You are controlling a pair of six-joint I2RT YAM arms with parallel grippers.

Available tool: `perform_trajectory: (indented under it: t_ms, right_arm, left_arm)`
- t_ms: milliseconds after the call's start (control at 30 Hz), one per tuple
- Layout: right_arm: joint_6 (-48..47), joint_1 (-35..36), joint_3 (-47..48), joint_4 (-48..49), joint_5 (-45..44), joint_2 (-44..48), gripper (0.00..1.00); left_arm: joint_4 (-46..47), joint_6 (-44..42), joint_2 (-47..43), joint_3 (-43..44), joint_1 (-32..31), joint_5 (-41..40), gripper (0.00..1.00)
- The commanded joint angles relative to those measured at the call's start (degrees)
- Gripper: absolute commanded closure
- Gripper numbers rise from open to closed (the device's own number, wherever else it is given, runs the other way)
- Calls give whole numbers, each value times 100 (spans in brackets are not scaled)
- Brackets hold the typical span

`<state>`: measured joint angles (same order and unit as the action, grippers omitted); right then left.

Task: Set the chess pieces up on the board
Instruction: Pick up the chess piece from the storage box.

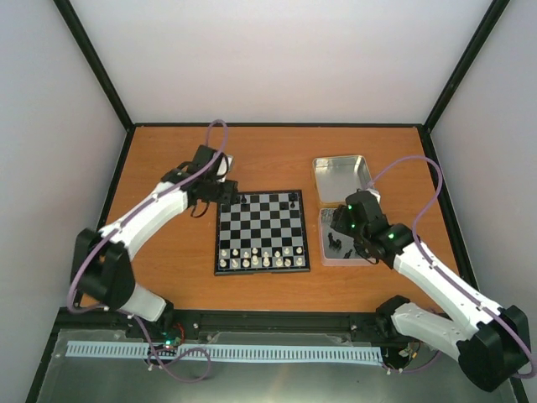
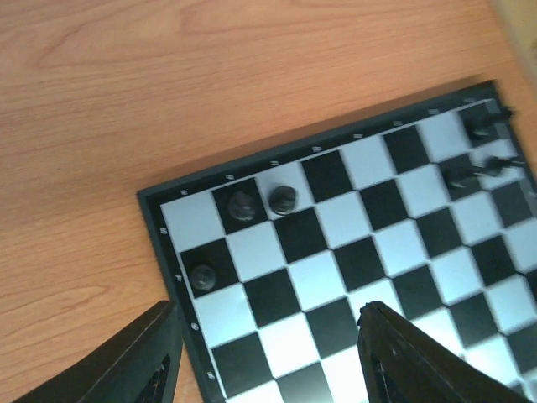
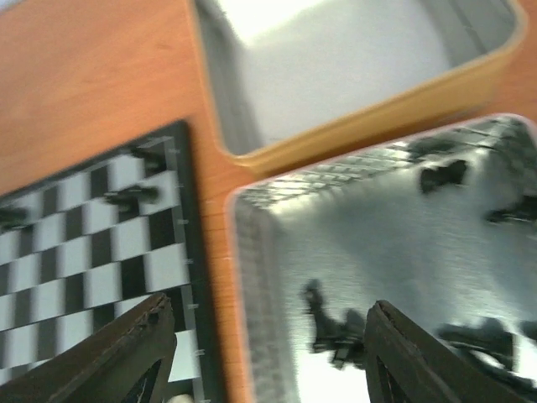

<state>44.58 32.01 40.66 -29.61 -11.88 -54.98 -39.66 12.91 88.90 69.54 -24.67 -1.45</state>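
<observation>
**Fig. Both grippers open; black pieces divided between board and tin**

Read left to right, every place given relative to the board (image 1: pixel 262 225).

(a) At the board's far-left corner your left gripper (image 2: pixel 268 369) hovers with its jaws apart and nothing between them.

(b) Just inside that corner stand three black chess pieces (image 2: pixel 284 199): two side by side along one edge, and one along the other edge. Toward the board's far-right corner what look like three more appear, blurred.

(c) Along the board's near edge the white pieces (image 1: pixel 260 257) fill two ranks; they are too small to count.

(d) Right of the board lie two tins. The far tin (image 3: pixel 352 59) is empty. The near tin (image 3: pixel 377 243) holds at least four black pieces, blurred, some of them lying on their sides.

(e) Your right gripper (image 3: pixel 264 369) hangs over the near tin's board-side wall, jaws wide, gripping nothing.

Handling, as a judgement: treat each piece as light, rigid and smooth. It will probably tip or skid if you nudge it, rather than break. Take hold from above, across the upper body. Choose first a piece that lies apart from its neighbours and from the tin wall.
</observation>
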Motion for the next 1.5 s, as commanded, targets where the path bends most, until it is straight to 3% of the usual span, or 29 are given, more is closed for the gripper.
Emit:
perform_trajectory:
  t_ms: [0,300,467,800,900,1167,1300,1467]
  right_arm:
    - [-886,-526,52,-612,14,-380,39]
    - [-2226,-660,540,-402,944,-2359,50]
    - [-2532,-670,1124,-468,822,-3262,58]
    - [-2673,-670,1166,-443,883,-3811,66]
    - [-2655,-670,1154,-456,862,-3897,68]
    - [-2576,-670,1151,-469,836,-3980,90]
    - [-2380,-670,1131,-255,684,-3530,91]
    - [-1964,-670,870,380,577,-2315,87]
  left_arm:
    - [1052,57,-978,-939,56,1025,42]
    - [2451,583,-2754,-2380,52,1938,38]
    - [2436,635,-2898,-2475,52,2001,38]
    - [2543,687,-2788,-2573,55,2027,38]
    - [2518,689,-2778,-2589,53,2028,38]
    - [2561,742,-2817,-2621,50,2053,38]
    - [2726,819,-2834,-2637,50,2360,37]
    - [3215,1135,-2911,-2766,51,2960,36]
